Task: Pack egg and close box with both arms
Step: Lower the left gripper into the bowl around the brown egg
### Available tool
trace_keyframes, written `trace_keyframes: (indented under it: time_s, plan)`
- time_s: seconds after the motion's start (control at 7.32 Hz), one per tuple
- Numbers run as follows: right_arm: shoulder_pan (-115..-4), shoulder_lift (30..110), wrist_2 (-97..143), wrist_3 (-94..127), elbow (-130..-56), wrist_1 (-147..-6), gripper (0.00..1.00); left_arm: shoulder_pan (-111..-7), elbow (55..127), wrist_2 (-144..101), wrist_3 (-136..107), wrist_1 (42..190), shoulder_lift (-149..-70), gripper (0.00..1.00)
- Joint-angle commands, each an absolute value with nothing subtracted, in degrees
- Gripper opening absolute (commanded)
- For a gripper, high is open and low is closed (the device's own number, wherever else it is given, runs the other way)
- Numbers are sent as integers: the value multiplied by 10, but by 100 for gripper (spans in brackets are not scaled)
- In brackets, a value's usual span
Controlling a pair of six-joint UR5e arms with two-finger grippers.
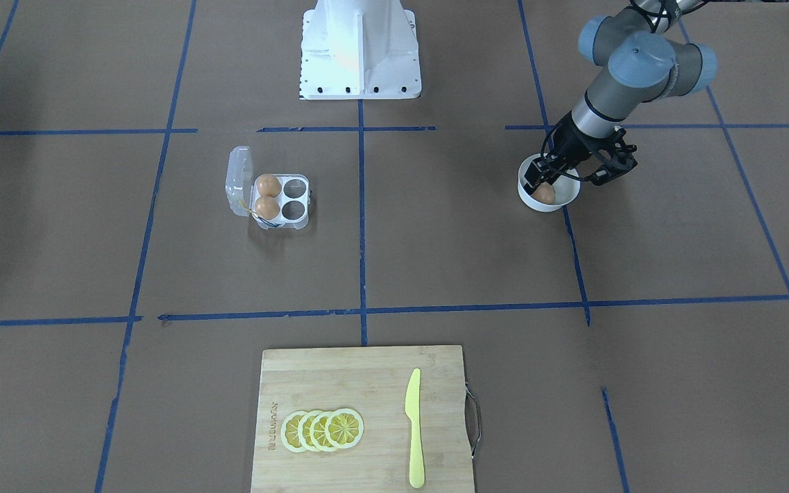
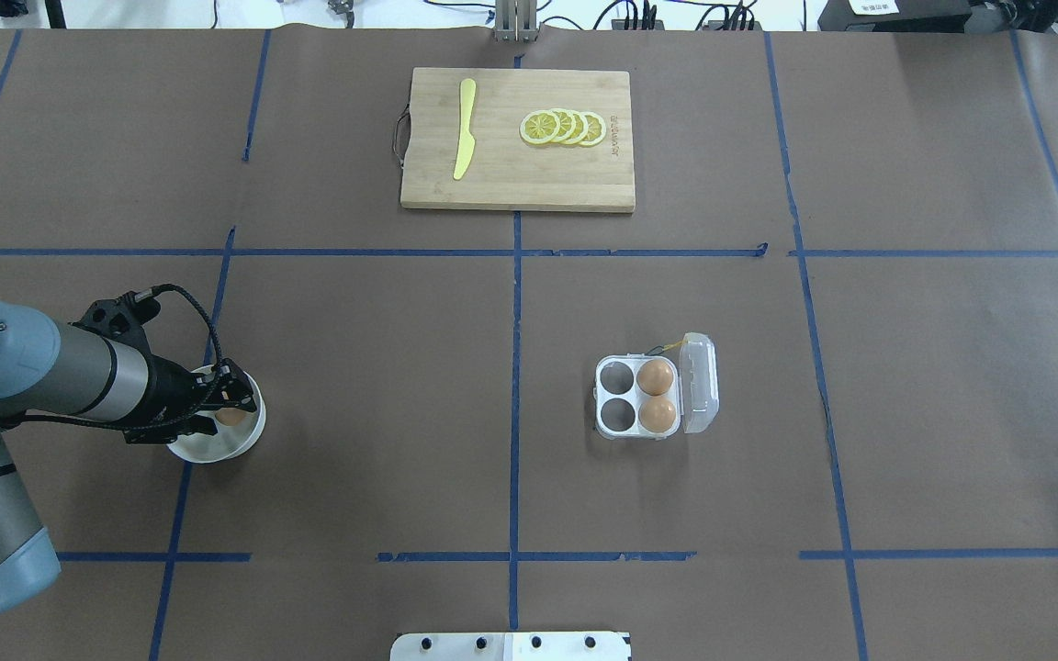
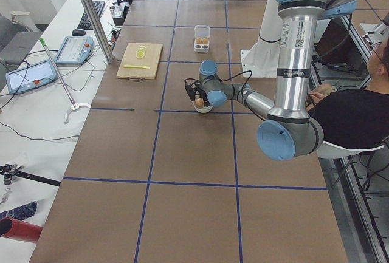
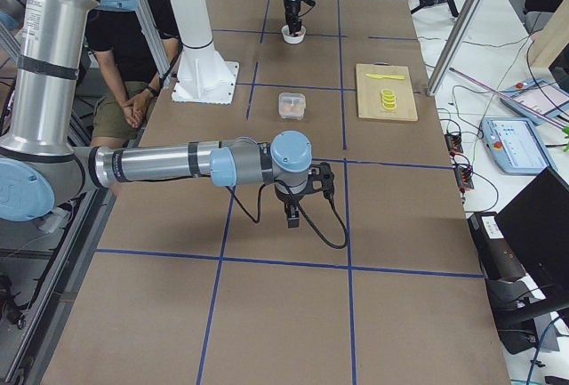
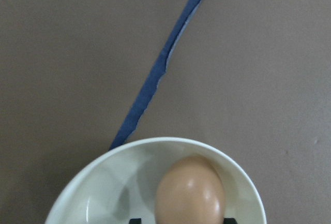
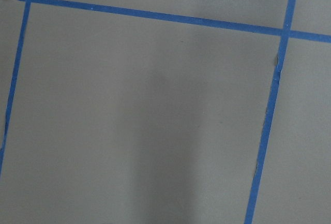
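The egg (image 5: 190,193) lies in a round white bowl (image 5: 103,182) on the robot's left side of the table. My left gripper (image 1: 544,179) reaches down into the bowl (image 2: 217,452), its jaws open, one on each side of the egg (image 2: 230,416), with a small gap showing in the left wrist view. The clear box (image 2: 639,397) stands apart with its lid (image 2: 699,395) open, two eggs (image 1: 268,185) in the cells by the hinge and two cells empty. My right gripper (image 4: 293,218) hangs over bare table; it is open.
A wooden cutting board (image 2: 511,188) with lemon slices (image 2: 564,128) and a yellow knife (image 2: 465,128) lies at the table's far side. The white pedestal (image 1: 360,55) stands at the robot's edge. Blue tape lines (image 6: 155,14) cross the brown table. A person (image 3: 349,114) sits beside the robot.
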State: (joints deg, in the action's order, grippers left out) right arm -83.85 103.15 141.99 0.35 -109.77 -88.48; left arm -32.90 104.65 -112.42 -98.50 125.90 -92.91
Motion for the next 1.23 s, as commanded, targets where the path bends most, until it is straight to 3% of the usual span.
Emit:
trace_keyframes:
  time_s: [0.0,0.14,0.68,0.96,1.09]
  plan:
    - [-838,1032,1421,4,-1098,-887,100,-326,1051,-1107,-984,1244,-929,46]
    - [-838,1032,1421,4,-1098,-888,100,-329,1056,-1107,-984,1240,-929,0]
    - [-838,1032,1421,3,-1088,-885,100,-326,1055,-1107,-984,1238,-927,0]
    - [-838,1032,1421,4,-1088,-885,100,-326,1053,-1107,-984,1238,-928,44]
    - [-838,1032,1421,4,-1088,-885,100,-326,1056,-1107,-984,1238,-929,51]
